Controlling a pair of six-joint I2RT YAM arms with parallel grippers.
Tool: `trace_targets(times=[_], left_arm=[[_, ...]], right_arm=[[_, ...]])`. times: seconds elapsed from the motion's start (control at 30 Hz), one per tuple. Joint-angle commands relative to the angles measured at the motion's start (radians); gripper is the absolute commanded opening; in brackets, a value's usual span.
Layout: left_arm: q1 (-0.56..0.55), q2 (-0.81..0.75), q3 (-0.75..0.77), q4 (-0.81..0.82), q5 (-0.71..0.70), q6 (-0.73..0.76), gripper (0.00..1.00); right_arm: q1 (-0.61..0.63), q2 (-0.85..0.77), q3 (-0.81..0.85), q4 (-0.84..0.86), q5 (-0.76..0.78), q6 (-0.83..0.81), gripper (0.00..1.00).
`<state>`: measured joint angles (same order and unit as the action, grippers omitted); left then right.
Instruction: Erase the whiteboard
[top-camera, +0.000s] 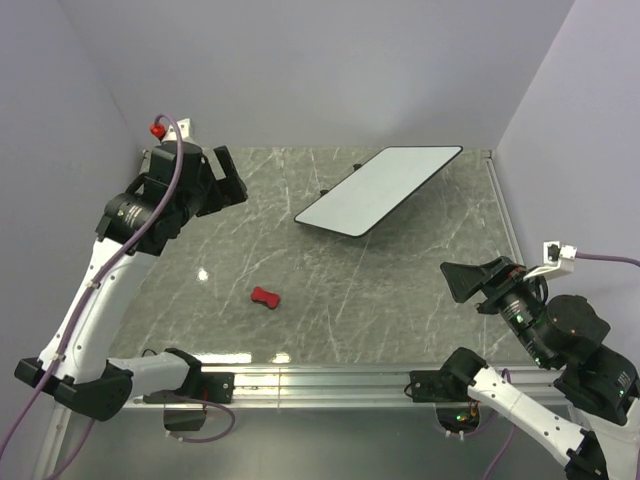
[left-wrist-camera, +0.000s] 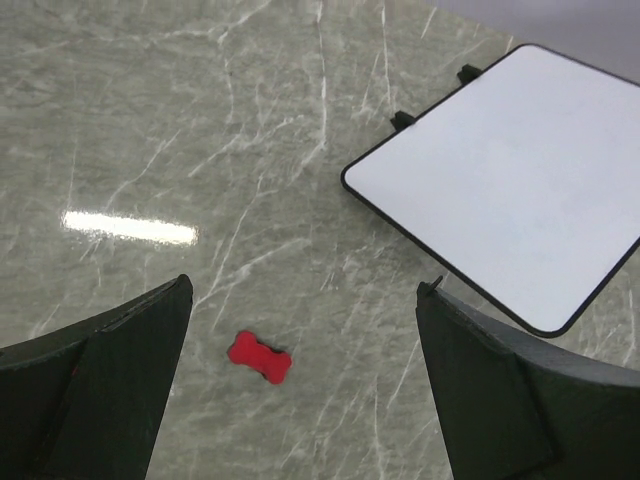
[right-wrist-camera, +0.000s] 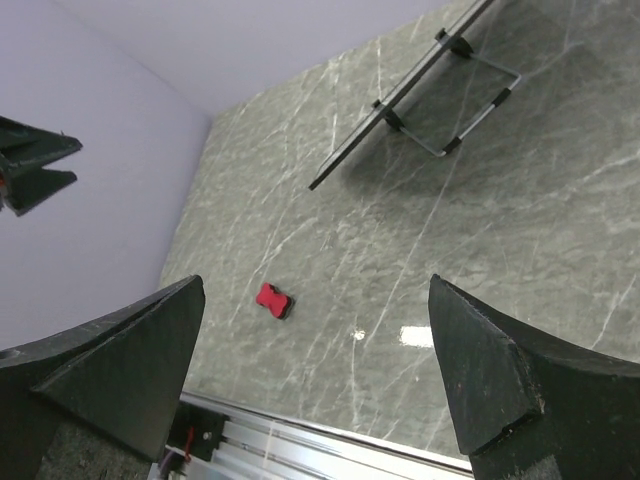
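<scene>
The whiteboard (top-camera: 380, 190) shows no visible marks, yet the red eraser (top-camera: 265, 297) lies ungrasped on the table (top-camera: 390, 300), with the left gripper (top-camera: 228, 180) and right gripper (top-camera: 462, 282) both spread and empty.

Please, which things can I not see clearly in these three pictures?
1. Top view: faint ink on the whiteboard, if any, is too small to tell.
2. Right wrist view: the board is seen nearly edge-on, so its writing face is hidden; the frame's top cuts it off.
3. Left wrist view: the right edge cuts off one corner.
</scene>
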<state>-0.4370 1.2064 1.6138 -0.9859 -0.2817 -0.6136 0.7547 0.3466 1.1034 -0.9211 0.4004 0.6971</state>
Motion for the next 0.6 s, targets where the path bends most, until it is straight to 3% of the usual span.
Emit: trace_targets(times=[0.0,0.17,0.33,0.57], left_arm=[[-0.005,-0.015,0.069,0.003,-0.007,0.035,1.0],[-0.003,0.23,0.332,0.003,0.016,0.139,0.99],[0.029,0.476,0.597,0.039,0.246,0.225,1.0],[0.113,0.671,0.65,0.174,0.59,0.166,0.99]], right_arm=[[-0.003,0.014,-0.004,0.065,-0.046,-0.051,1.0],[-0.005,0.058,0.016,0.087,-0.072,-0.12,1.0],[-0.003,0.06,0.058,0.009,-0.095,-0.13,1.0],[-0.003,-0.061,0.116,-0.11,-0.179,-0.051,1.0]])
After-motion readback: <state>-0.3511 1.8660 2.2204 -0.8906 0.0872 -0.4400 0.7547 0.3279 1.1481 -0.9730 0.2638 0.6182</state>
